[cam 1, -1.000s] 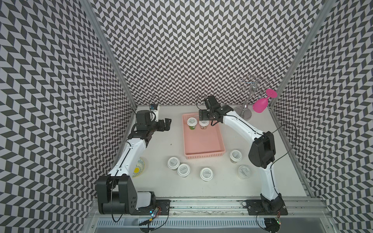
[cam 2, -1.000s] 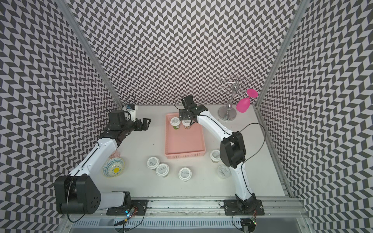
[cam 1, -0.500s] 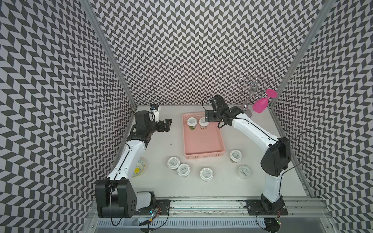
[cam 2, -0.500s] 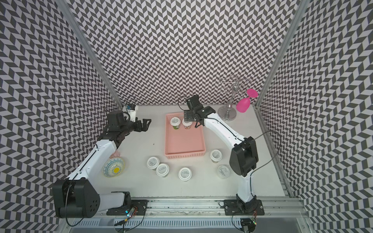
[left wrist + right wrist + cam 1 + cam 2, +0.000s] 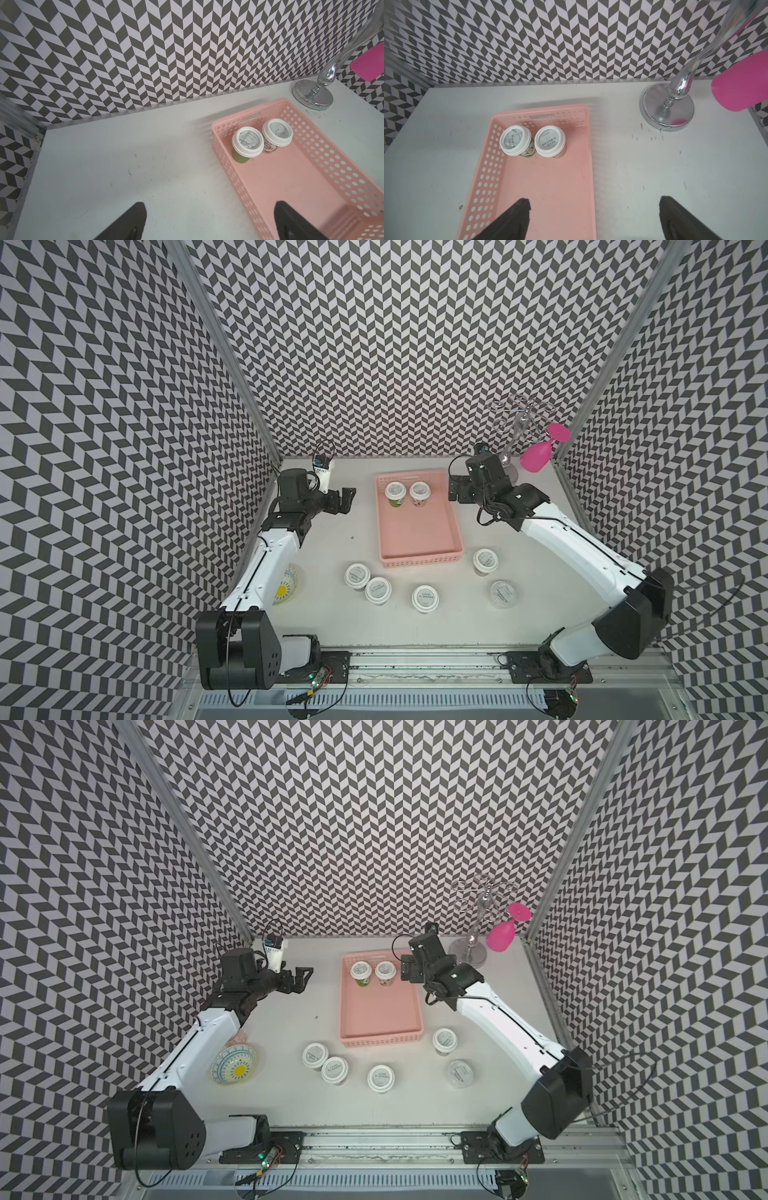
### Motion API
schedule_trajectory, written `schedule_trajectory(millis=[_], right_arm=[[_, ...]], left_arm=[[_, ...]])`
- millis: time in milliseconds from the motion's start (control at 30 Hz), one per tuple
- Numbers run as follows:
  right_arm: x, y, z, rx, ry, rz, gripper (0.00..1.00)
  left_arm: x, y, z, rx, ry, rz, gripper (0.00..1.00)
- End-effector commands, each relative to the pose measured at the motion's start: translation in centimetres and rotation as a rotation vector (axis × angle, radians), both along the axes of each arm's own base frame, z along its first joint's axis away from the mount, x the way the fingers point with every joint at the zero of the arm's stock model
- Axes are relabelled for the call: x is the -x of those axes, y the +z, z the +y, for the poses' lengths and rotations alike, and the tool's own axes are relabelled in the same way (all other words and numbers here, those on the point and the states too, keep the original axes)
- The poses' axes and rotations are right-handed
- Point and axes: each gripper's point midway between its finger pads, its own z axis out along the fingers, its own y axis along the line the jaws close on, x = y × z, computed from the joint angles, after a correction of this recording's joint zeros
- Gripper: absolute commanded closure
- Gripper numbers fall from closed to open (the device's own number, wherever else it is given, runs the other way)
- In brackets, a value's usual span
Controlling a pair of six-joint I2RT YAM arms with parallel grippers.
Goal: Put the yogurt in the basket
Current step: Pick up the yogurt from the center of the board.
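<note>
You've got bright, even overhead light in all views; shadows on the table [image 5: 332, 539] are soft & faint. Chrome stand [image 5: 666, 108] shows glare w/ a pink reflection. Pink glass [image 5: 741, 83] is blurred, out of focus. Wall pattern [image 5: 395, 344] stretches twd the edges in both top views.

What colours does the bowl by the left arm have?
The bowl is pale with a blue patterned rim and a yellow centre, clearest in a top view.

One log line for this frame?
basket: 2 yogurt | table: 5 yogurt | left gripper: open, empty | right gripper: open, empty
</note>
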Motion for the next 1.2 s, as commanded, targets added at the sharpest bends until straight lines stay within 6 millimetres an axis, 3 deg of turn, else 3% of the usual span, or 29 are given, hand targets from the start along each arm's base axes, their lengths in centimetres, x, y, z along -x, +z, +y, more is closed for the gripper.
schedule_trajectory(millis=[0,500,733,1000,1167], right_arm=[[0.5,2.8,-1.7,0.008,-0.048,-0.108,0.0],[4.7,3.6,-8.8,0.107,-0.113,-0.271,0.0],[6.5,4.9,-10.0,0.092,-0.11,-0.386,0.0],[9.1,4.4,-11.3,0.079,-0.099,-0.502,0.0],[9.9,4.0,-11.7,0.079,-0.102,-0.533,0.0]], left_arm=[[0.4,0.3,-0.3,-0.003,-0.03,-0.019,0.0],[0.4,-0.2,-1.1,-0.029,-0.067,-0.003,0.0],[0.1,-0.3,-1.4,-0.031,-0.074,0.014,0.0],[0.2,0.1,-2.7,-0.077,-0.124,0.012,0.0],[1.3,-0.5,-4.9,-0.166,-0.221,0.027,0.0]])
